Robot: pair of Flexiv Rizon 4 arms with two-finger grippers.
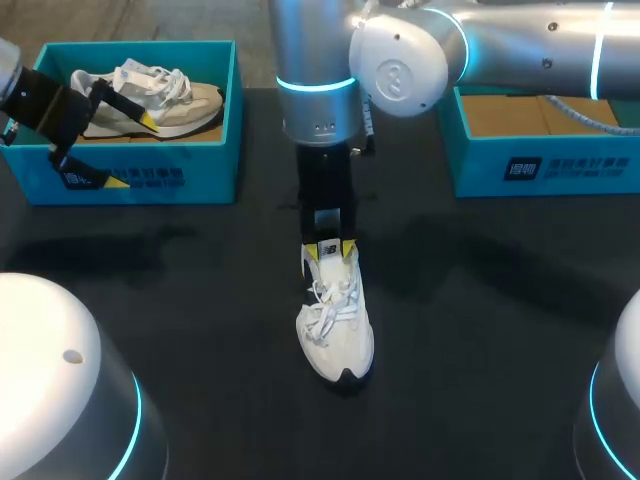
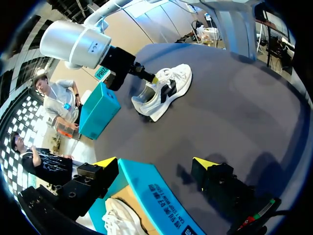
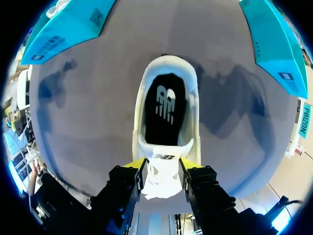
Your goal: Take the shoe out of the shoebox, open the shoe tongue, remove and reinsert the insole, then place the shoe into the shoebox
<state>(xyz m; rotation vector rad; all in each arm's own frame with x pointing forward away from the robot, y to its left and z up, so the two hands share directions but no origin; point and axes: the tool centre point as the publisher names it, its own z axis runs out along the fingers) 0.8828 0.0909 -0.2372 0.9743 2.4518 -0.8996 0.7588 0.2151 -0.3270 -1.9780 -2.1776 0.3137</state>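
Note:
A white sneaker (image 1: 336, 325) lies on the black table, toe toward the front edge. My right gripper (image 1: 330, 250) comes straight down at its heel end. In the right wrist view the white tongue (image 3: 160, 178) fills the gap between the right gripper's (image 3: 161, 164) fingers, which press it from both sides. Ahead of them the shoe mouth shows a black insole (image 3: 165, 110). My left gripper (image 1: 130, 150) hangs open over the front wall of the left teal shoebox (image 1: 215, 150). That wall (image 2: 151, 193) lies between its spread fingers, touching neither.
A second pale sneaker (image 1: 165, 95) lies inside the left shoebox. Another teal shoebox (image 1: 560, 160) with a bare cardboard floor stands at the back right. Two white domes (image 1: 50, 380) rise at the front corners.

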